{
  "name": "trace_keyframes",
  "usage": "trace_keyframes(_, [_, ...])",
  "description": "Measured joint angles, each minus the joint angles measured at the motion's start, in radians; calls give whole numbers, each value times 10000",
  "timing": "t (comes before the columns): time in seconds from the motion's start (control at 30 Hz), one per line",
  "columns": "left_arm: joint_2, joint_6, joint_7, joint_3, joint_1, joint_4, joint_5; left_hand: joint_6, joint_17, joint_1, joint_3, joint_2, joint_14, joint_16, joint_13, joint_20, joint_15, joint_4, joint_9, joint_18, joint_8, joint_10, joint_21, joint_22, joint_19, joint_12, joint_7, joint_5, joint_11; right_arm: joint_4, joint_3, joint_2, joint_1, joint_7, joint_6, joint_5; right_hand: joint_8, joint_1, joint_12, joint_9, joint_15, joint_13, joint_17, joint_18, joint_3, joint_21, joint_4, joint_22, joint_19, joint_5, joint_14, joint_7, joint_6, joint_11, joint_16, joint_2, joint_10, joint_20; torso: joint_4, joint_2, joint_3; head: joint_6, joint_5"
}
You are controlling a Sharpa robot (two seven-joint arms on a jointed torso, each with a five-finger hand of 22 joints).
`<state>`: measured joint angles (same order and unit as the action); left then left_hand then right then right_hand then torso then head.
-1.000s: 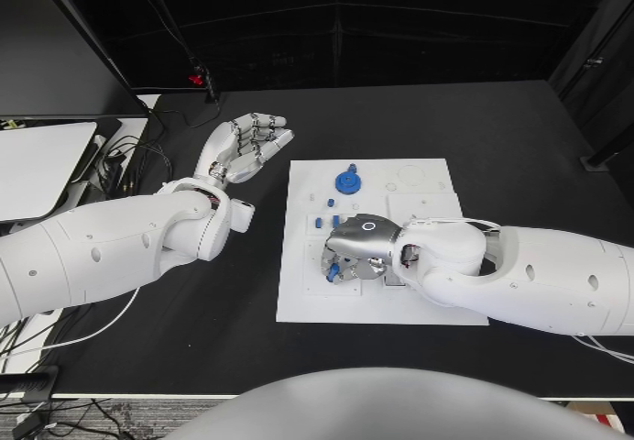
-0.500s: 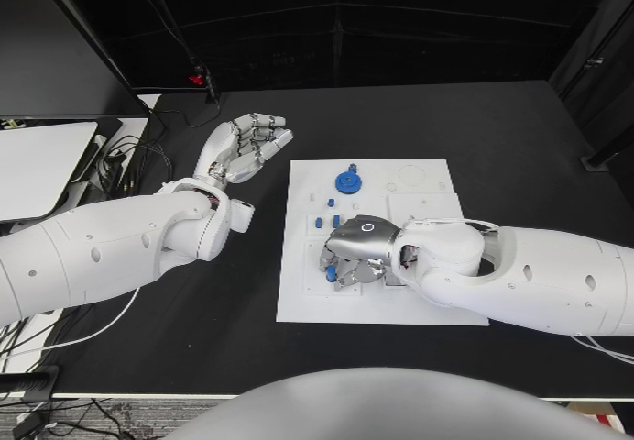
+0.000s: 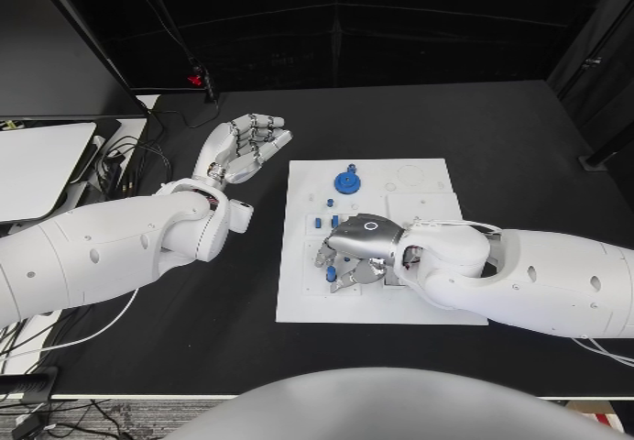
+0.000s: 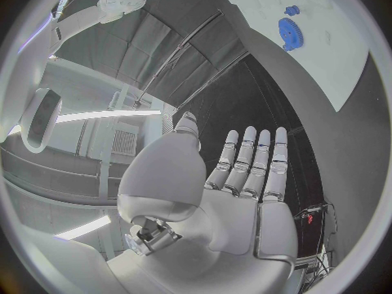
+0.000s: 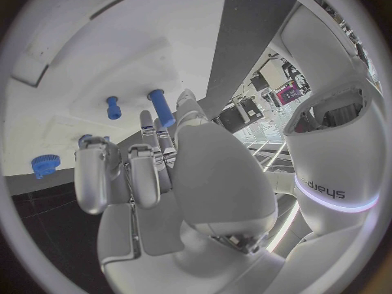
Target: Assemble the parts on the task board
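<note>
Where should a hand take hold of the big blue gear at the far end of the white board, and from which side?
The blue gear seems to lie flat on the task board, so its toothed rim is the likeliest grip, pinched from above. The left hand, open beside the board, looks nearer; the right hand is over the board's middle.

I see small blue plastic parts (image 3: pixel 349 181) on the flat white task board (image 3: pixel 397 310), atop the matte black table (image 3: pixel 463 119).
</note>
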<state>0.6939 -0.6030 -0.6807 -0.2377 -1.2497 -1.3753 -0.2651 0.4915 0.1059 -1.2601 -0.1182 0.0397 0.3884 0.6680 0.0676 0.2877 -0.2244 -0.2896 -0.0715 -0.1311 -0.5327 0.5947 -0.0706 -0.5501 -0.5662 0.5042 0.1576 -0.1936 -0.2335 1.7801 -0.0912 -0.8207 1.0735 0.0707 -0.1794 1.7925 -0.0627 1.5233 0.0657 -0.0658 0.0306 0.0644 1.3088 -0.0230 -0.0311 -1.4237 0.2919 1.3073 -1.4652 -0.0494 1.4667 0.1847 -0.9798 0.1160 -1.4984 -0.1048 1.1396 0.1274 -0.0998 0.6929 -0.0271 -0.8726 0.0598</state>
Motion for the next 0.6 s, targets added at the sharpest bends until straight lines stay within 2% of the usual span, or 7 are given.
trace_keyframes(0.07, [-5,3,0,0,2,1,0,0,0,0,0,0,0,0,0,0,0,0,0,-1,0,0,0,0,0,0,0,0,0,32,-1,-82,-18,-44,-289,-141,0,-56,0,0,0,0,0,1,0,30,0,0,-27,0,0,45,47,45,29,-55,-45,27,1,0,0,0,18])
trace_keyframes(0.13, [-6,7,0,0,4,1,0,0,0,0,0,0,0,-1,0,0,1,0,0,0,0,0,0,0,0,0,0,0,0,68,-2,-205,-33,-106,-619,-368,0,-129,0,0,0,0,0,1,25,95,-26,0,3,0,0,71,184,79,29,0,-156,71,1,0,0,0,29])
trace_keyframes(0.2, [-6,11,0,0,7,1,0,0,0,0,0,0,0,-1,0,0,0,0,0,0,0,0,0,0,0,0,0,0,0,113,-3,-371,-40,-199,-1030,-747,0,-129,0,0,35,0,0,-158,107,151,0,0,3,0,-35,87,344,107,29,0,-287,71,2,0,1,0,35])
trace_keyframes(0.4, [-13,19,0,0,12,6,0,0,1,0,0,0,0,-1,0,0,0,0,0,-1,0,0,0,-1,0,0,0,0,0,445,5,-1116,-35,-667,-2219,-2621,0,-129,0,1,71,-1,0,-157,227,300,-25,0,5,0,1,178,505,182,66,0,-433,142,-2,-7,6,0,81])
trace_keyframes(0.5, [-27,24,0,0,13,9,0,0,-7,0,0,0,0,-1,0,0,0,0,0,-1,0,0,0,0,0,0,0,0,0,609,5,-1548,96,-971,-2674,-3953,0,-330,26,1,141,-1,0,-157,227,394,-25,0,4,0,0,196,560,198,116,-81,-520,142,-16,-15,11,0,115])
trace_keyframes(0.6, [-27,29,0,0,13,17,0,0,-9,0,0,0,0,-1,0,0,0,0,0,0,0,0,0,-1,0,0,0,0,0,763,17,-2000,324,-1270,-2930,-5358,-60,-656,105,-17,142,11,0,-156,112,558,16,0,75,0,1,203,585,214,174,-250,-608,212,-29,-31,19,0,134])
